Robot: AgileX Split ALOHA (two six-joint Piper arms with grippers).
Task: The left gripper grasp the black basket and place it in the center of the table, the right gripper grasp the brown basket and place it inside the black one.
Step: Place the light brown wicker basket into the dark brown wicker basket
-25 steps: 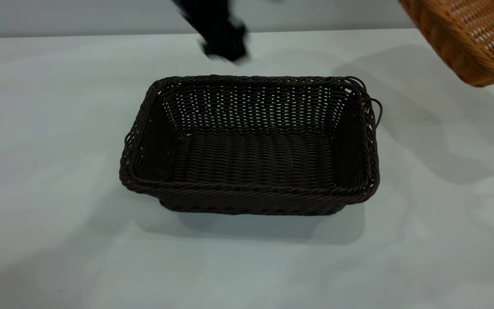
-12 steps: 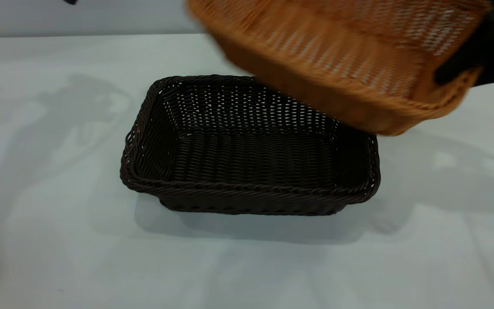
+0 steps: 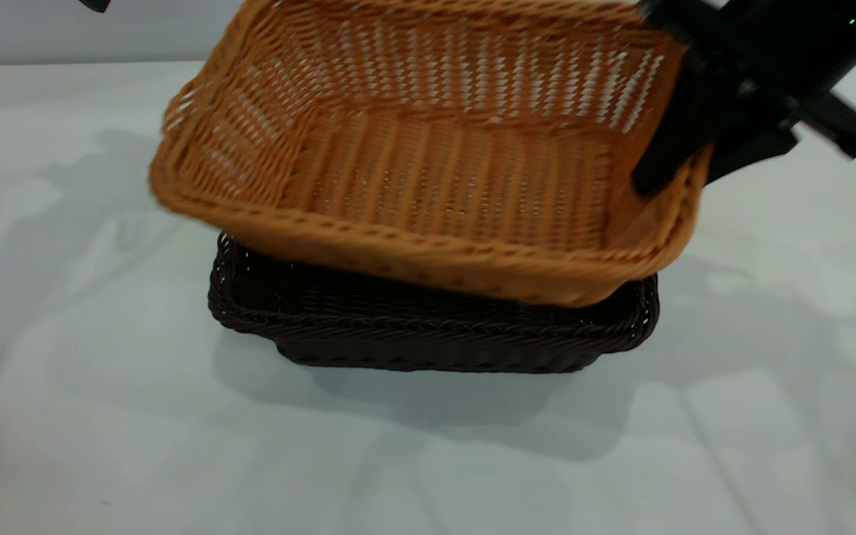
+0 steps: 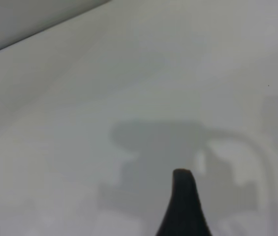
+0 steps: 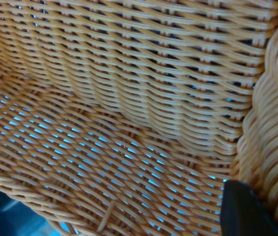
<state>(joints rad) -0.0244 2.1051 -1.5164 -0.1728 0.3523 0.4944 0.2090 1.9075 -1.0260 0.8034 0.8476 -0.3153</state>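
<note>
Since 0.5 s ago I've swung the brown basket (image 3: 428, 163), clamped by its rim in my right hand (image 3: 684, 152), over the black basket (image 3: 428, 338) on the desk (image 3: 86, 416); I should level it, then lower squarely.

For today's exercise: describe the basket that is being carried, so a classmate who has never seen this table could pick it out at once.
Start at the pale table, where a very dark woven basket sits near the middle. Just above it, tilted and off the tabletop, hangs the brown basket, gripped at one end wall by the right pincer. Its light orange-brown wicker sets it apart from the dark one beneath.
</note>
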